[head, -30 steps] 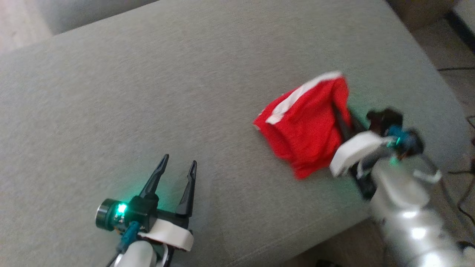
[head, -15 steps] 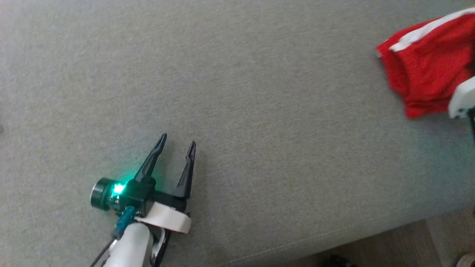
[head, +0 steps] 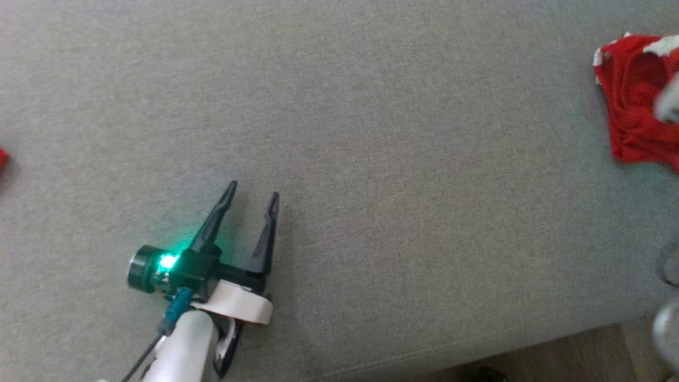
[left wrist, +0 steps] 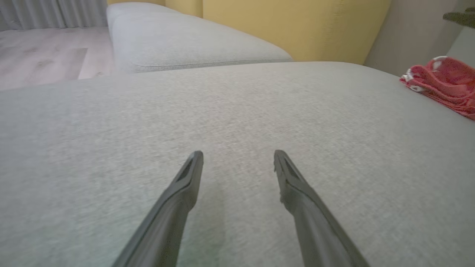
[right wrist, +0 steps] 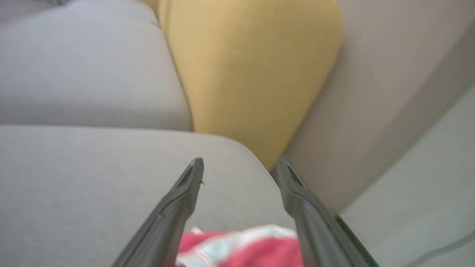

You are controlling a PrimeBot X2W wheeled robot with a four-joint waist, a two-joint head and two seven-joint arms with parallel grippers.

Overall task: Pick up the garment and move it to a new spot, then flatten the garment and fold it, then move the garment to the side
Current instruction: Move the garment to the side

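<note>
The garment (head: 631, 106) is red with white trim and lies crumpled on the grey cushion (head: 371, 132) at the head view's right edge. A blurred pale part of my right arm (head: 669, 102) overlaps it. In the right wrist view my right gripper (right wrist: 240, 163) stands open above the garment (right wrist: 241, 246), which shows low between the fingers without being pinched. My left gripper (head: 253, 192) hovers open over bare cushion at the lower left, well apart from the garment. The left wrist view has the left gripper (left wrist: 238, 155) open, with the garment (left wrist: 445, 79) far to the right.
A yellow backrest (right wrist: 252, 74) and a second grey cushion (left wrist: 185, 40) lie beyond the work cushion. The cushion's front edge and the floor (head: 530, 361) run along the lower right of the head view. A small red scrap (head: 2, 159) shows at the left edge.
The head camera has swung left, so the garment now sits at the right edge. My right gripper has opened and let the garment drop in a crumpled heap. The left gripper has barely moved.
</note>
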